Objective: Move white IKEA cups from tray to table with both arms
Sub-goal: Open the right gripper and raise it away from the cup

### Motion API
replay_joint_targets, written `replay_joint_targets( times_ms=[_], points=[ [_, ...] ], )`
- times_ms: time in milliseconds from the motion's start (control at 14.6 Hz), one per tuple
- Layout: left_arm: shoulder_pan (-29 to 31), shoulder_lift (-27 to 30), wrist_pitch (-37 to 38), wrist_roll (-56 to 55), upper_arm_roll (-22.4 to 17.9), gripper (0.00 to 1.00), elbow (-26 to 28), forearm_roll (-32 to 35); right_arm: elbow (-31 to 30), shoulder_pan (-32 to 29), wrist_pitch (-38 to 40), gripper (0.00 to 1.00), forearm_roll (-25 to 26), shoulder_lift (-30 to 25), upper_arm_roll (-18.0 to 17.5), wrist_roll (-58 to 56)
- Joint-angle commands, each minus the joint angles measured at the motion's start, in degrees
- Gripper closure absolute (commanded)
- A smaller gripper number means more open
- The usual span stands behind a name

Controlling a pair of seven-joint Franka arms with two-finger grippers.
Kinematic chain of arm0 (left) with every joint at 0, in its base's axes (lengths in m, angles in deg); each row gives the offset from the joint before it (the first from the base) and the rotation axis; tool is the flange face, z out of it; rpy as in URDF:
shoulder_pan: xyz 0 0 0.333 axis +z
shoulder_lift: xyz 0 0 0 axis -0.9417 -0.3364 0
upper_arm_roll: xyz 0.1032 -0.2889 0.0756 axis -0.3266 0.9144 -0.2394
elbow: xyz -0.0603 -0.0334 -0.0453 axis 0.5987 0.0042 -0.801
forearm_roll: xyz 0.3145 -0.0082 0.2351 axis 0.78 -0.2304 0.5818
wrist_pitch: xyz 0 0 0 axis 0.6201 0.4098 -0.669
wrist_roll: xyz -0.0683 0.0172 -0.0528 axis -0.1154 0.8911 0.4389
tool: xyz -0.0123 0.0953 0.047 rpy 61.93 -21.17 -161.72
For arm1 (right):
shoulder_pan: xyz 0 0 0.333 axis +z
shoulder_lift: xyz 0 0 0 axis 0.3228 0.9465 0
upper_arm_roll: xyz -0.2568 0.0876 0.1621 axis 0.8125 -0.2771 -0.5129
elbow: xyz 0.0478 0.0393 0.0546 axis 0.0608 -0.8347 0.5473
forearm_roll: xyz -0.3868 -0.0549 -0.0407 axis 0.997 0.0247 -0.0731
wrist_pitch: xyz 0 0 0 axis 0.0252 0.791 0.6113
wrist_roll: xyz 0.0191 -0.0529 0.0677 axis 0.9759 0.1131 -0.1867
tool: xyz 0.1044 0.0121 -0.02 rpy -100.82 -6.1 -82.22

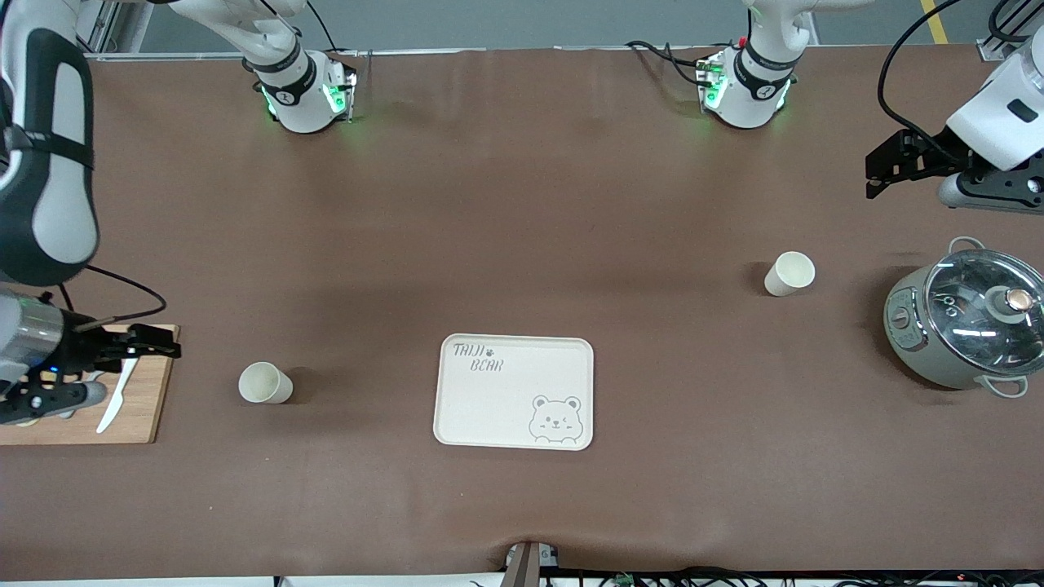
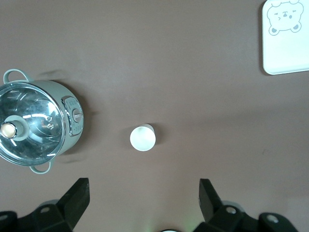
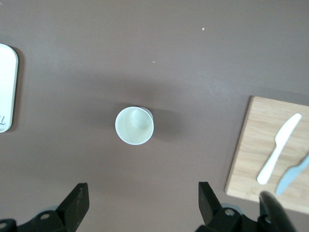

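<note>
Two white cups stand upright on the brown table. One cup point(image 1: 265, 382) is toward the right arm's end and also shows in the right wrist view point(image 3: 134, 125). The other cup point(image 1: 789, 273) is toward the left arm's end, beside the pot, and shows in the left wrist view point(image 2: 143, 138). My right gripper point(image 1: 159, 342) hangs open and empty over the edge of the cutting board, apart from its cup; in its wrist view point(image 3: 144, 195) the jaws stand wide. My left gripper point(image 1: 877, 173) hangs open and empty over bare table, apart from its cup, jaws wide in its wrist view point(image 2: 144, 193).
A cream bear tray point(image 1: 506, 408) lies empty between the cups, nearer the front camera. A grey-green pot with a glass lid point(image 1: 966, 318) stands at the left arm's end. A wooden cutting board point(image 1: 134, 412) with a white knife point(image 1: 112, 403) lies at the right arm's end.
</note>
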Motion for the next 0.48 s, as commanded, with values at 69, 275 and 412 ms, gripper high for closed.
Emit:
replay_joint_targets(
  times_ms=[69,275,412],
  points=[
    [0.2,-0.2,-0.1,-0.2,-0.1,0.00,-0.5,-0.8,3.0,-0.4,4.9,0.00,3.4,-3.2,-0.4,3.5],
    [0.2,-0.2,-0.1,-0.2,-0.1,0.00,-0.5,-0.8,3.0,0.1,8.6,0.00,3.4,-5.9,-0.6,9.0],
    [0.3,-0.3,-0.1,-0.2,-0.1,0.00,-0.5,-0.8,3.0,1.2,8.9,0.00,3.5,-7.6,-0.8,12.1]
  ],
)
